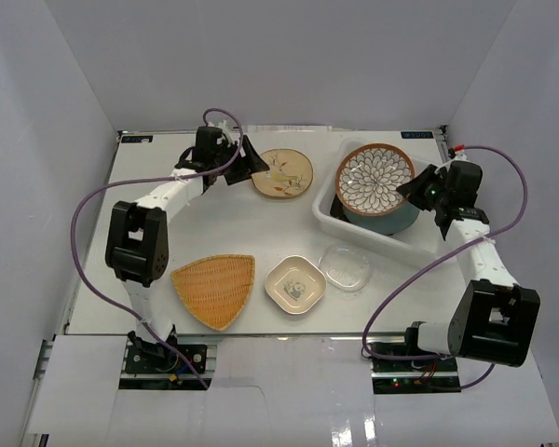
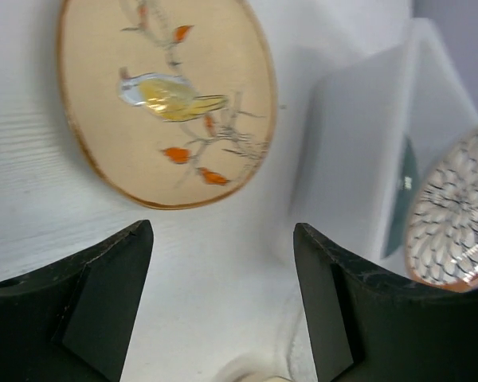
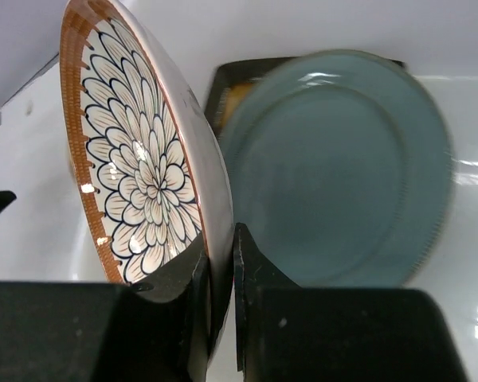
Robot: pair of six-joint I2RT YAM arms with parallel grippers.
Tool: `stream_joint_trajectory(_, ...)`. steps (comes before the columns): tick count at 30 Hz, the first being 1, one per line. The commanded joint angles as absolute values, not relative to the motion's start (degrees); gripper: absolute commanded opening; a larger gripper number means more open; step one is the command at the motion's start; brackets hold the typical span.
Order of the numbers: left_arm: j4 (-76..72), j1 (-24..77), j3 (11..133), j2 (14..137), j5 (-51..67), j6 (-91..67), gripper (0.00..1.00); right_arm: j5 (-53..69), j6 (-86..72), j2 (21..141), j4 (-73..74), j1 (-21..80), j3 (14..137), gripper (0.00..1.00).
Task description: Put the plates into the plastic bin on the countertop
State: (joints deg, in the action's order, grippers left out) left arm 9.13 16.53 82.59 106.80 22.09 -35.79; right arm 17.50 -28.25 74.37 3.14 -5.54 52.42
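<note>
My right gripper (image 1: 415, 189) (image 3: 221, 255) is shut on the rim of the brown-rimmed petal-patterned plate (image 1: 374, 179) (image 3: 139, 175), held over the teal plate (image 1: 391, 219) (image 3: 334, 167) inside the plastic bin (image 1: 328, 212). A black-rimmed plate edge (image 3: 227, 87) shows under the teal one. My left gripper (image 1: 249, 168) (image 2: 223, 270) is open and empty, just left of the cream bird plate (image 1: 282, 173) (image 2: 167, 103). The orange woven triangular plate (image 1: 214, 289), small white square plate (image 1: 295, 284) and clear glass plate (image 1: 346, 266) lie on the countertop (image 1: 214, 223) in front.
White walls enclose the countertop on three sides. The bin's left wall (image 2: 350, 159) stands just right of the bird plate. Purple cables loop from both arms over the table sides.
</note>
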Motion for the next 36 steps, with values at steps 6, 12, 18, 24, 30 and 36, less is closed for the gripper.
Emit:
stream_joint_trajectory(6,10.5,13.8,88.3,118.6,20.0,-33.4,0.84,18.6,-28.4,74.3,-4.0,-10.5,48.7,0.08)
stream_joint_trajectory(12,10.3,13.8,93.1,124.8,21.9,-33.4,0.81,17.5,-27.9,75.6,-3.9,-11.0,47.5,0.33)
stream_joint_trajectory(18,8.7,13.7,95.8,129.2,21.9,-35.2,0.63,13.6,-26.5,70.4,-0.7,-11.0,46.3,0.98)
stream_joint_trajectory(24,7.6,14.0,96.4,131.0,20.5,-36.6,0.33,13.3,-25.3,63.4,1.9,-11.0,45.4,0.98)
stream_joint_trajectory(30,5.1,13.4,92.5,124.5,17.2,-36.8,0.00,21.7,-26.0,60.7,1.4,-7.7,47.3,0.98)
stream_joint_trajectory(36,-3.6,9.3,79.3,107.5,20.8,-42.6,0.00,22.8,-23.9,63.2,2.0,6.2,51.8,0.97)
